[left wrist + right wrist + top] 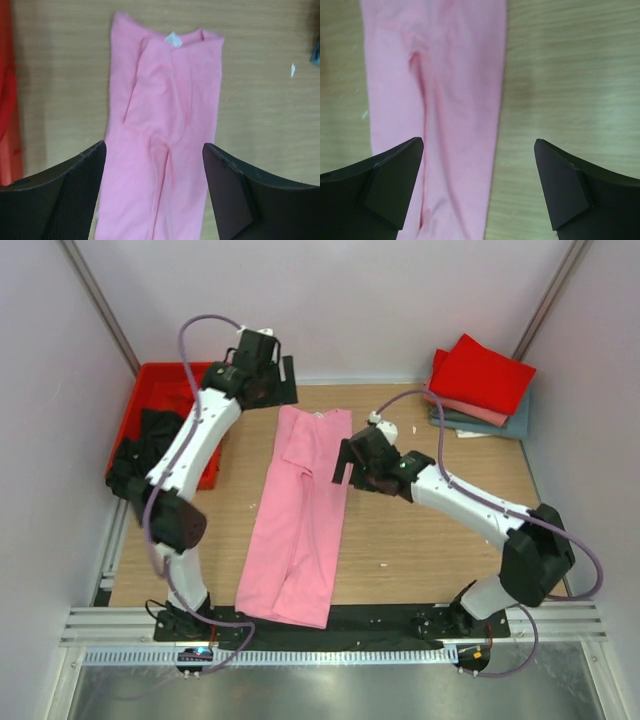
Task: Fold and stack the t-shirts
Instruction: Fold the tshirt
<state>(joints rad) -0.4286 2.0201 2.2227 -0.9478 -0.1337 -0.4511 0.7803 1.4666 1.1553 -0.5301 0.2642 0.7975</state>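
A pale wooden worktop [430, 540] sits between plain light walls [330, 300]. One light pink t-shirt [300, 510] lies along its middle, folded into a long strip. Three folded t-shirts [482, 380], red over salmon over grey-blue, are stacked at the far right corner. Black cloth [150, 435], its count unclear, drapes from one red tray [150, 380] at far left. Only the top view shows the whole stack and the black cloth. The left wrist view best shows the collar label [173, 39]. The left gripper [154, 145] and right gripper [478, 141] both gape above the pink shirt, grasping nothing.
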